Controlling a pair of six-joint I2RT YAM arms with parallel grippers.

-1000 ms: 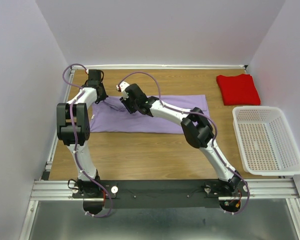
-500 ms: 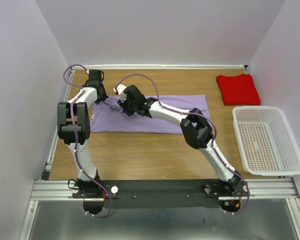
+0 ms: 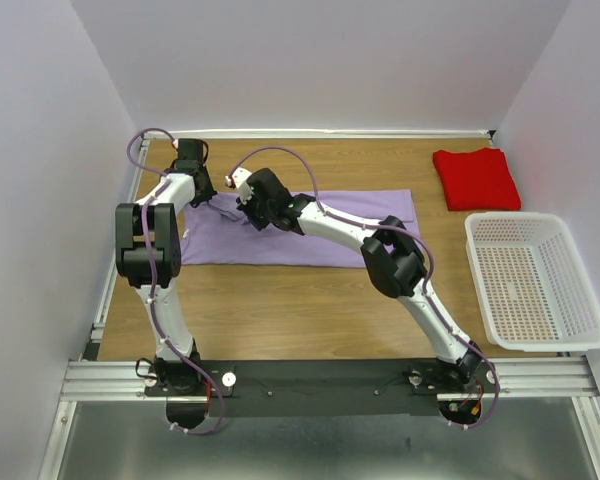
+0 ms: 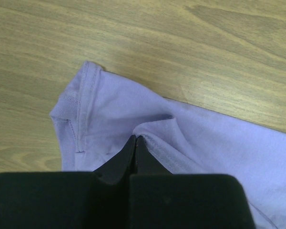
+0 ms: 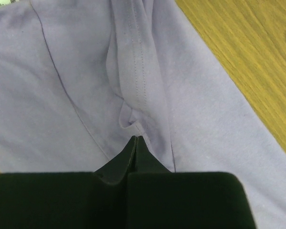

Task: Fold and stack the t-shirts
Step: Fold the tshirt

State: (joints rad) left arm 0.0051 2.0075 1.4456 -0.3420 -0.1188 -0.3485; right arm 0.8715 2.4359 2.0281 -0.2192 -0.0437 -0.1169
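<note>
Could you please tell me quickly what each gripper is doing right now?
The left gripper is closed, pinching the lavender t-shirt near a sleeve.
The right gripper is closed, pinching a hemmed fold of the same shirt.

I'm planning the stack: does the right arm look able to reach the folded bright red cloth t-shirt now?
Probably not yet: the right gripper is shut on the light purple cloth t-shirt. Once it lets go, the rest of that shirt and some bare wooden table lie between it and the red t-shirt.
</note>
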